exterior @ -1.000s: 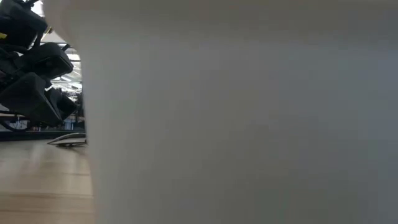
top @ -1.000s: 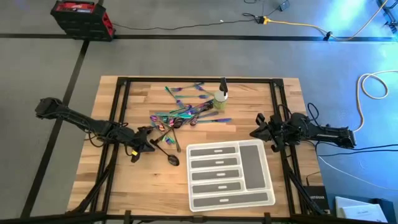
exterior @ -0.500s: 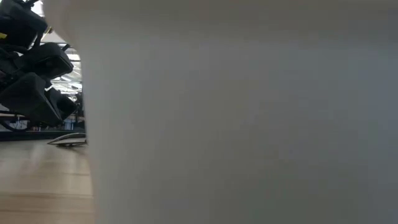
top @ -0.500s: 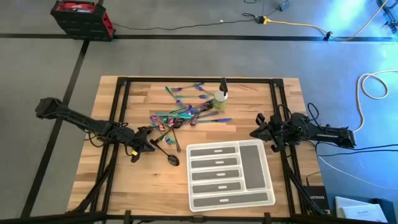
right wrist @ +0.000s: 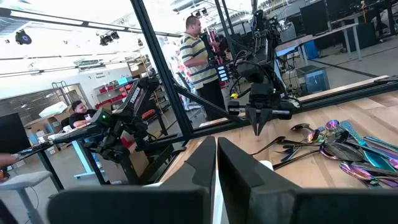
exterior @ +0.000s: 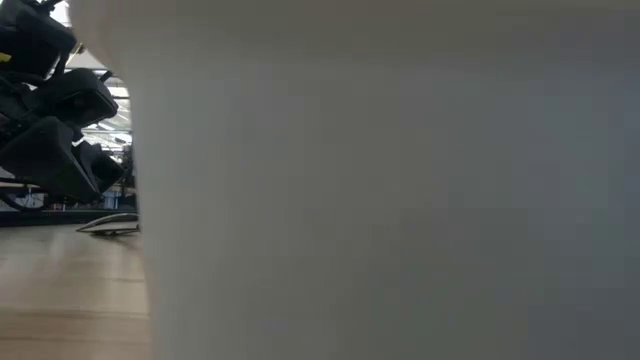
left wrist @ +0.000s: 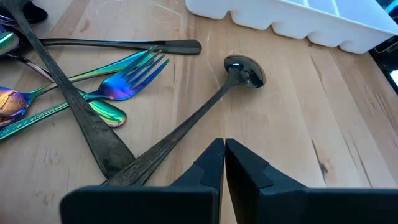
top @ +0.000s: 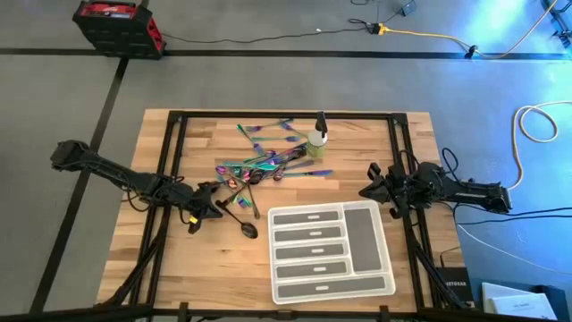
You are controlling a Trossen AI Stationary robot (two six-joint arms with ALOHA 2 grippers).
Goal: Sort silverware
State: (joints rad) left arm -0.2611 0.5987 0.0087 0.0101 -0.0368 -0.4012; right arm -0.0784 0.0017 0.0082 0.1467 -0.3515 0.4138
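A wooden desk (top: 179,268) seen from above. The silverware (top: 264,161), a loose pile of iridescent forks, spoons and knives with a few dark spoons, lies in the upper centre of the frame, just beside a yellow-green spray bottle (top: 318,141). A white-grey compartment tray (top: 380,228) sits lower right of centre. The left end effector (top: 217,204) rests left of centre, fingers closed and holding nothing, just short of a dark spoon (left wrist: 245,70) on the desk. The right end effector (top: 366,190) waits at the right, above the tray's corner, also closed and empty.
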